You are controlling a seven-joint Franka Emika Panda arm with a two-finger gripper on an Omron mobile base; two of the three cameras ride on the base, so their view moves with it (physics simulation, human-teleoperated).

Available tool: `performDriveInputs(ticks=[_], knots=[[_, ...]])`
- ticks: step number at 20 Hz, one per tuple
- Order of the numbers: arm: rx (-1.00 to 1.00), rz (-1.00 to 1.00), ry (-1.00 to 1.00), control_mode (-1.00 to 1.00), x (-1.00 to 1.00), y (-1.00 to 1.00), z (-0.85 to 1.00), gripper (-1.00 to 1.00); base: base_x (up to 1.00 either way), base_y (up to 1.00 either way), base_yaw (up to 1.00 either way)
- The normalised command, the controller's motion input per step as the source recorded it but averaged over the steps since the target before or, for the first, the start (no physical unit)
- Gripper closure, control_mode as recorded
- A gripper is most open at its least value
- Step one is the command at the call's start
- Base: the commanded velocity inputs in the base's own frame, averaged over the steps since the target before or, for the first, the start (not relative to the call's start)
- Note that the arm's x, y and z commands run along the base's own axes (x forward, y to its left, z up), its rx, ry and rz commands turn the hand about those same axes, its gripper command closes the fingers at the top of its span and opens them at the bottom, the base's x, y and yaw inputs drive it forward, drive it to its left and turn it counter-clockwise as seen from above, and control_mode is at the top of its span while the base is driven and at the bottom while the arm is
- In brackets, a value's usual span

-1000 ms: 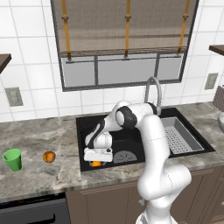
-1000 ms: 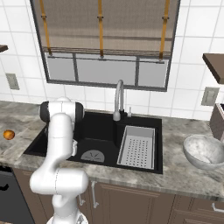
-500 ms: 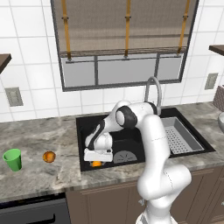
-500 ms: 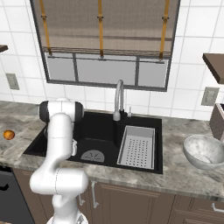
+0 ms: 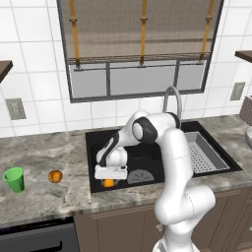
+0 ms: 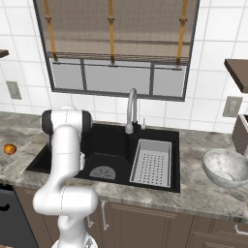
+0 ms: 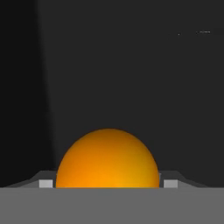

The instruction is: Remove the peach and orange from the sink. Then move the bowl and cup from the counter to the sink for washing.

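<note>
The orange [image 5: 109,183] [image 7: 107,159] is at the front left of the black sink [image 5: 147,134] [image 6: 107,140]. My gripper [image 5: 109,180] [image 7: 107,183] reaches down onto it, its fingers pressed against both sides of the orange. The peach [image 5: 55,176] [image 6: 9,149] rests on the counter left of the sink. Farther left on that counter stands the green cup [image 5: 14,179]. The whitish-grey bowl [image 6: 226,167] sits on the counter right of the sink.
A grey drain plate [image 5: 140,176] [image 6: 101,173] lies just right of the orange. A grey perforated tray [image 5: 199,153] [image 6: 152,162] fills the sink's right half. The curved faucet [image 5: 172,98] [image 6: 131,109] rises behind the basin. My arm arches over the sink's middle.
The jaws have narrowed a little onto the orange. The arm has begun to rise, lifting the orange slightly; the other things have stayed in place.
</note>
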Motion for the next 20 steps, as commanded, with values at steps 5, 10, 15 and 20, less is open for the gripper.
performDriveInputs(ticks=[5, 10, 15, 20], knots=[[0.02, 0.07, -0.06, -1.0, -0.11, -0.12, 0.38, 1.0, 0.0, 0.0, 0.0], [0.0, 0.04, -0.11, -1.0, -0.07, -0.16, 0.36, 1.0, 0.0, 0.0, 0.0], [0.03, 0.03, -0.06, -1.0, -0.03, -0.12, 0.4, 1.0, 0.0, 0.0, 0.0], [0.08, 0.01, 0.0, -1.0, -0.01, -0.06, 0.47, 1.0, 0.0, 0.0, 0.0]])
